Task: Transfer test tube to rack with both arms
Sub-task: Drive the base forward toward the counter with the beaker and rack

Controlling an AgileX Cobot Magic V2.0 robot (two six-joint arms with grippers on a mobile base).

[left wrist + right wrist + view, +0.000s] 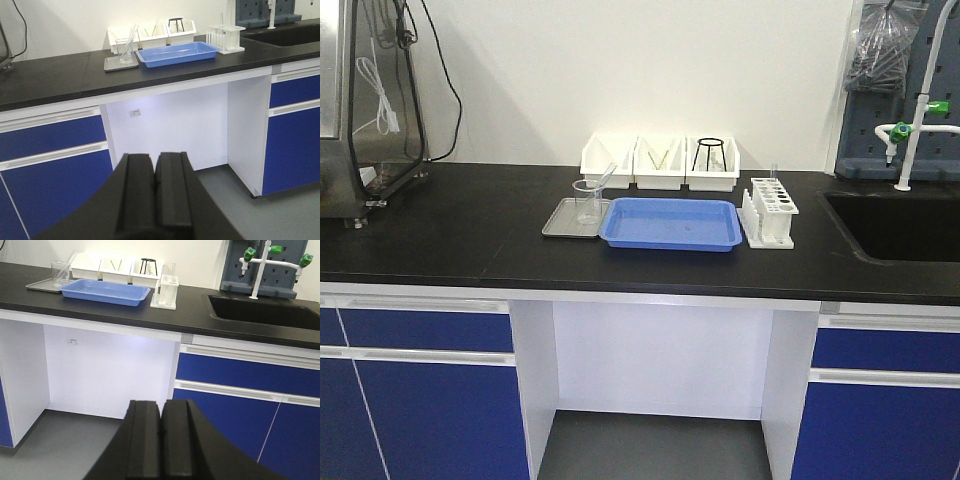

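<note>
A slim clear test tube (604, 179) leans in a clear beaker (587, 202) on the black counter, left of centre. The white rack (769, 211) stands to the right of a blue tray, and a second thin tube (773, 171) seems to stand upright in it. My left gripper (154, 158) is shut and empty, low in front of the counter, far from the test tube (131, 39) and the rack (226, 39). My right gripper (161, 405) is also shut and empty, below counter height, with the rack (166, 291) far ahead. Neither arm shows in the front view.
A blue tray (670, 224) lies mid-counter, and the beaker stands on a flat metal tray (560, 222). Three white bins (660, 160) line the back wall. A black sink (900, 226) with a tap (912, 130) is at the right, and a glass-fronted device (370, 100) at the left.
</note>
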